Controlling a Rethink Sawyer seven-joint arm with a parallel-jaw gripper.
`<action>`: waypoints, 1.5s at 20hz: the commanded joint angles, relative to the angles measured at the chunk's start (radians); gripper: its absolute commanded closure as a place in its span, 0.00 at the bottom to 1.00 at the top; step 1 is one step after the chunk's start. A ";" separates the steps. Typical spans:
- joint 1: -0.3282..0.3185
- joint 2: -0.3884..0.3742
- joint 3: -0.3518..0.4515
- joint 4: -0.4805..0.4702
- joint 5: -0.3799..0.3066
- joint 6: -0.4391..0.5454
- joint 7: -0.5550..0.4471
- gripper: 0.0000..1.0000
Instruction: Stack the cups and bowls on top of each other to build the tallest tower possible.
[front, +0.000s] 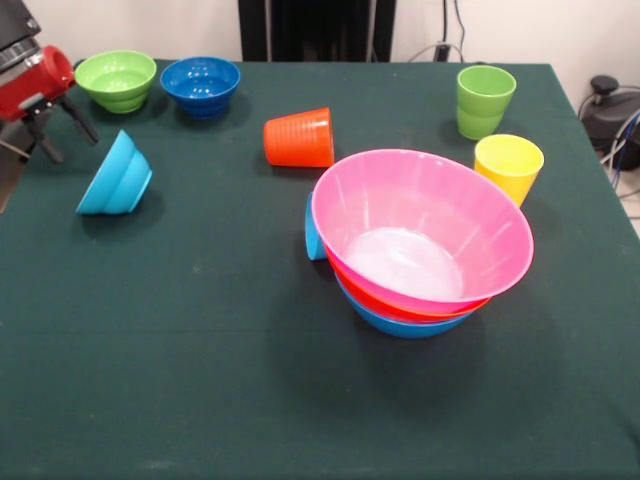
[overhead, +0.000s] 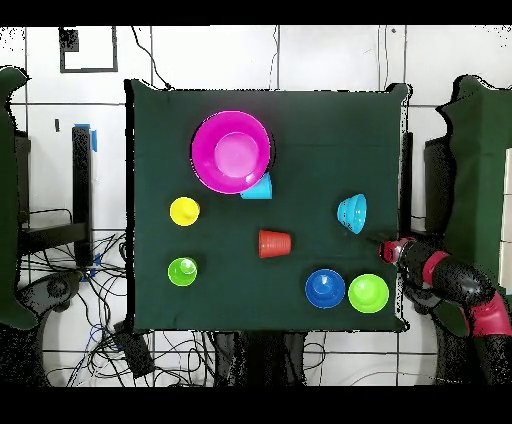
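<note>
The tower (front: 420, 235) stands right of centre: a wide pink bowl (overhead: 232, 152) nested in an orange bowl (front: 400, 305), which sits in a blue bowl (front: 410, 325). A light blue cup (front: 314, 232) lies on its side against the tower's left. An orange cup (front: 300, 138) also lies on its side. The green cup (front: 485, 100) and yellow cup (front: 508, 165) stand upright. A small light blue bowl (front: 115, 178) is tipped on its side. My gripper (front: 67, 135) hangs open and empty just above and left of that bowl, at the table's edge.
A small green bowl (front: 116, 80) and a small dark blue bowl (front: 201, 85) sit upright side by side at the far left corner, close to the gripper. Dark green cloth (front: 200, 380) covers the table. Cables lie on the floor beyond the right edge.
</note>
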 joint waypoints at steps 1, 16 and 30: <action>0.078 0.048 -0.004 -0.068 -0.021 -0.016 -0.239 0.00; 0.093 0.017 -0.033 0.010 -0.047 -0.163 -0.077 0.00; 0.201 -0.080 -0.130 0.079 -0.080 -0.343 0.119 0.00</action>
